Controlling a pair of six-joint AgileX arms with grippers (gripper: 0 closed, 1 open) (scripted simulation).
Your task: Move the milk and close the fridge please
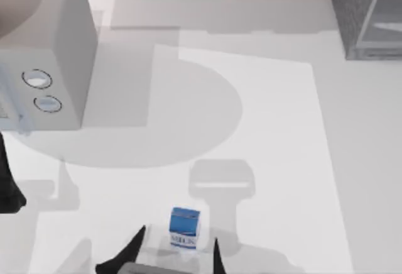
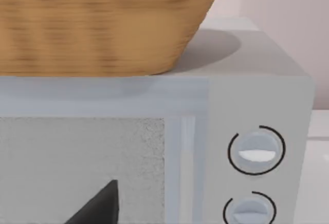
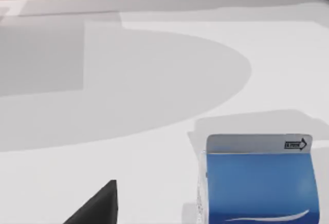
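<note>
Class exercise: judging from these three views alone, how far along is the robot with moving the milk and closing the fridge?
Done: nothing visible yet. The milk stands on the table near the front edge, far from the fridge at the back right corner.
In hand: the right gripper is open, its fingers on either side of the carton, not clamped.
Left: grasping, carrying the milk, closing the fridge. The left gripper faces the microwave under a basket.

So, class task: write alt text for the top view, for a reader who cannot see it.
A small blue and white milk carton stands upright at the near edge of a white table, between the two dark fingers of the right gripper, which is open around it. A pale grey box with two round dials sits far left; the dark speckled fridge stands far right.
</note>
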